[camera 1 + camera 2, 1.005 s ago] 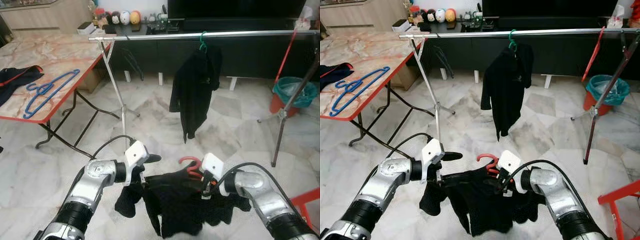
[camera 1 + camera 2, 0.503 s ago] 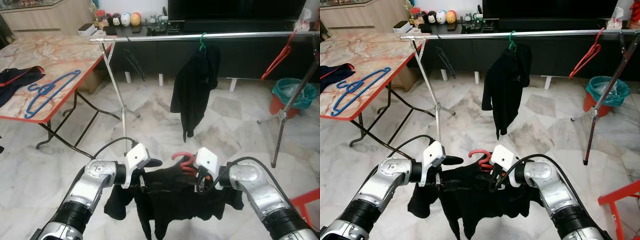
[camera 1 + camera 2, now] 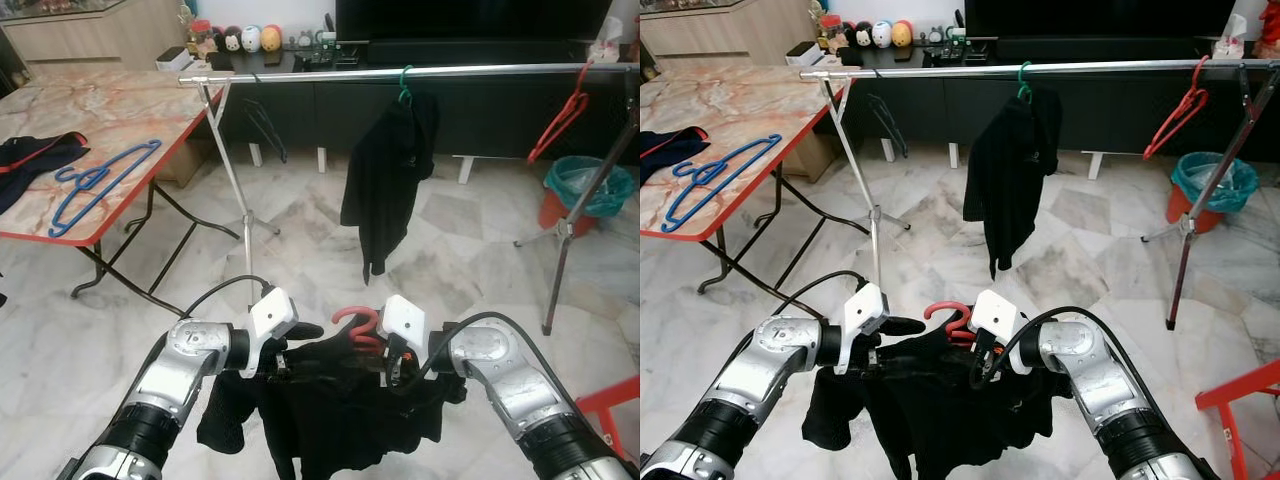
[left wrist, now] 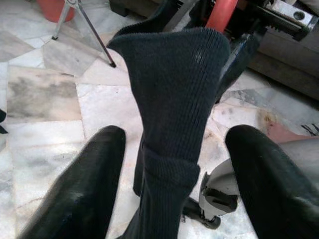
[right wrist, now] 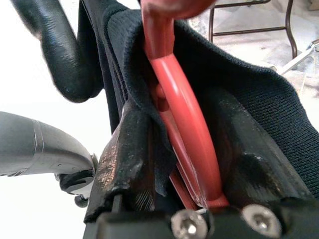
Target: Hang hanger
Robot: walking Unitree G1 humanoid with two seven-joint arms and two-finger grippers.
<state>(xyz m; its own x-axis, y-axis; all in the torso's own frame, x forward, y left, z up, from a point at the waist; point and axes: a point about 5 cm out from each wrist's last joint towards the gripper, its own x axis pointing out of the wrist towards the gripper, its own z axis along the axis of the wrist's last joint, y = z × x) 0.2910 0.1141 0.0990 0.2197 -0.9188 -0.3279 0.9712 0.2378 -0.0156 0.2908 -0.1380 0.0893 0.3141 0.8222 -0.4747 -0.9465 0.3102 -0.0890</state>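
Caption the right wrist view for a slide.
Right tool clamps the red hanger, draped in a black knit garment.

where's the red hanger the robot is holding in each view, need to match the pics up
Left eye view: red hanger, hook poking up low at centre, between the two wrists.
Right eye view: hook low, slightly left of centre.
Left wrist view: a red stem at the top edge, behind the dark fabric.
Right wrist view: red bar running down the middle, clamped between the right gripper's fingers.
Shared landmark: the black garment draped on it.
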